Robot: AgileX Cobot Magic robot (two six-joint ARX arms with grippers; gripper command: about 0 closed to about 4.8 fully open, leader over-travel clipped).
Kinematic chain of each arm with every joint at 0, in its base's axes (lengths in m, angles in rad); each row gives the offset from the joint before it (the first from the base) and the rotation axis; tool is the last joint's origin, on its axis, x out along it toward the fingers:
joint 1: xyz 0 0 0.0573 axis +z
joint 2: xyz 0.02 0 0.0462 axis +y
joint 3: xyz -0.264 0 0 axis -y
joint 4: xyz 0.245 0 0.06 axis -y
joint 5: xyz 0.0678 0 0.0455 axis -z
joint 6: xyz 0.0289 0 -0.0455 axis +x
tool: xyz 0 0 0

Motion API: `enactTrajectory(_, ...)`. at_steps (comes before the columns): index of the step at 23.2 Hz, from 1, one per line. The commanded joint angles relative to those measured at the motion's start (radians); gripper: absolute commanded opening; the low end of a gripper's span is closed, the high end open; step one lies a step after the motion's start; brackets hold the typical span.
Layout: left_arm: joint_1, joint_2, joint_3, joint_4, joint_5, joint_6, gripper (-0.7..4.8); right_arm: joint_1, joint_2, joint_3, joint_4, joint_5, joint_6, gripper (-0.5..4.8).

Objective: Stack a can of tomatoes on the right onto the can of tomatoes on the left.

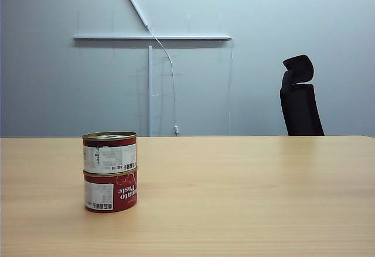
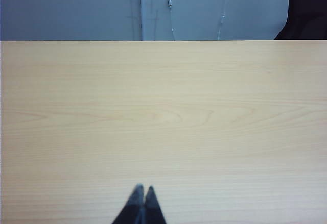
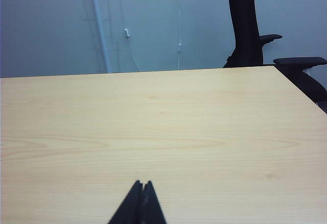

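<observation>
Two tomato cans stand stacked on the left of the tabletop in the exterior view: the upper can sits squarely on the lower can, whose label reads upside down. Neither arm shows in that view. The wrist views show no cans at all, only bare wood and the wall behind. The left gripper hangs low over the tabletop, fingers pressed together, holding nothing. The right gripper likewise, its fingers together and empty. The right wrist view also catches the black chair beyond the far edge.
</observation>
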Motion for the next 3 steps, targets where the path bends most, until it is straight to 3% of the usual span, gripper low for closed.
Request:
enactTrajectory(1,0.0,0.002,0.004,0.012,0.003,0.0,-0.04,0.0,-0.002,-0.004,0.017,0.002,0.0,-0.01)
enactTrajectory(3,0.0,0.002,0.004,0.012,0.003,0.0,-0.04,-0.002,-0.002,-0.004,0.017,0.002,0.0,-0.01)
